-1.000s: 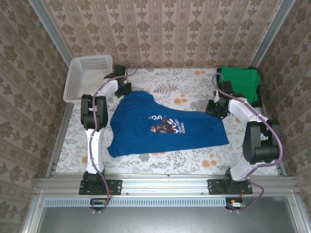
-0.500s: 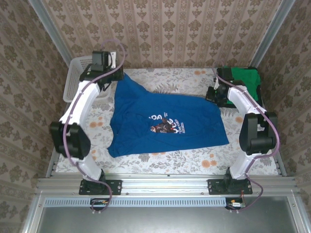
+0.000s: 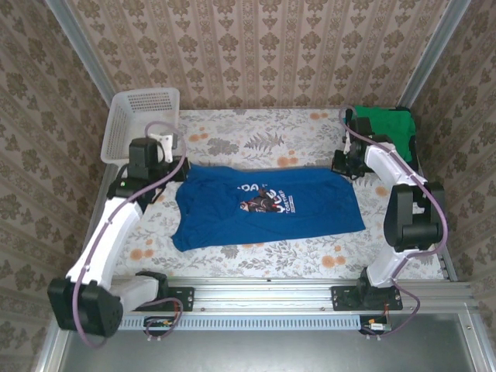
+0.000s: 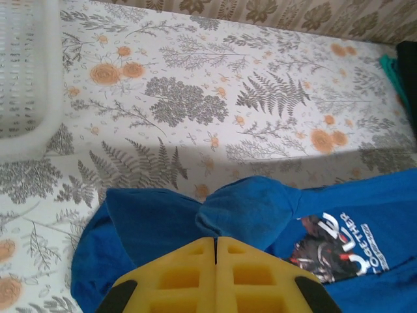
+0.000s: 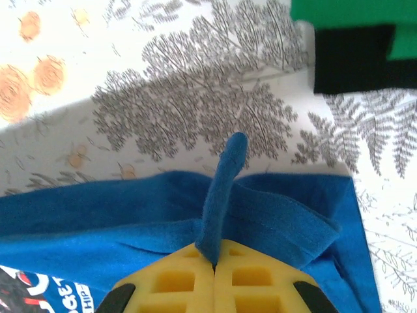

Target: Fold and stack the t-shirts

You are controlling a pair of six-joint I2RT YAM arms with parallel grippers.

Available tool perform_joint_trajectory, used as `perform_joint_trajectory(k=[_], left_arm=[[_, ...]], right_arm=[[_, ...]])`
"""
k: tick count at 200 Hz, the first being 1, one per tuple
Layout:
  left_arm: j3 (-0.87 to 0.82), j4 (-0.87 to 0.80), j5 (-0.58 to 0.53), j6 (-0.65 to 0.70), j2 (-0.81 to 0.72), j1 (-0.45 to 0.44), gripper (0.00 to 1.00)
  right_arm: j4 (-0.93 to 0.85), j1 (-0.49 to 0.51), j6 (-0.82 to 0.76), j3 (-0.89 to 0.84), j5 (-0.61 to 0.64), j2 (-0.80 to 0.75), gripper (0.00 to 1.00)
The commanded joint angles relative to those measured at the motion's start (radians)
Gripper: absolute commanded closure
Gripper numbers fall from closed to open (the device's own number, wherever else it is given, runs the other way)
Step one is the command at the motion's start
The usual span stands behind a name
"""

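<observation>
Two closed grips on the blue t-shirt [image 3: 267, 205]: left gripper [image 4: 215, 242] clamped on its far-left edge, right gripper [image 5: 214, 251] on its far-right corner. Spread between them, long axis left-to-right, cloth lying nearward of both, so likely a nearward fold

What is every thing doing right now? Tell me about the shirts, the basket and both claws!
blue t-shirt: spread on the table, print up, far corners pinched.
green t-shirt: folded, lying on top of the dark one.
dark t-shirt: lying flat under the green one.
basket: upright, looks empty.
left gripper: shut on blue cloth.
right gripper: shut on blue cloth.
</observation>
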Motion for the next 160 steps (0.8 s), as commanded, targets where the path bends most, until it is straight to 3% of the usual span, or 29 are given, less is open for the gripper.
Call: perform_joint_trajectory(k=[1,35,89,103,113,133,150,160], left_arm=[[-0.091,-0.018,0.007,-0.034,-0.101,0.013,1.0],[-0.158,0.003,-0.011,-0.045,-0.142,0.041,1.0],[0.078,0.06,0.026,0.015,0.095,0.06,1.0],[0.12,0.053,0.037,0.029,0.13,0.061,1.0],[0.12,0.049,0.042,0.032,0.135,0.06,1.0],[0.036,0.073,0.062,0.014,0.098,0.059,1.0],[-0.063,0.085,0.061,-0.011,0.044,0.058,1.0],[-0.1,0.07,0.049,-0.018,0.01,0.058,1.0]], right_arm=[[-0.001,-0.007,0.0,-0.063,0.028,-0.063,0.94],[0.016,-0.008,0.008,-0.002,-0.038,-0.017,0.95],[-0.172,-0.001,-0.139,0.529,0.011,0.276,0.96],[-0.211,0.007,-0.169,0.591,0.034,0.305,0.93],[-0.206,0.021,-0.175,0.558,0.058,0.286,0.9],[-0.115,0.067,-0.176,0.327,0.111,0.18,0.79],[-0.067,0.084,-0.119,0.13,0.097,0.09,0.64],[-0.056,0.083,-0.09,0.059,0.077,0.052,0.6]])
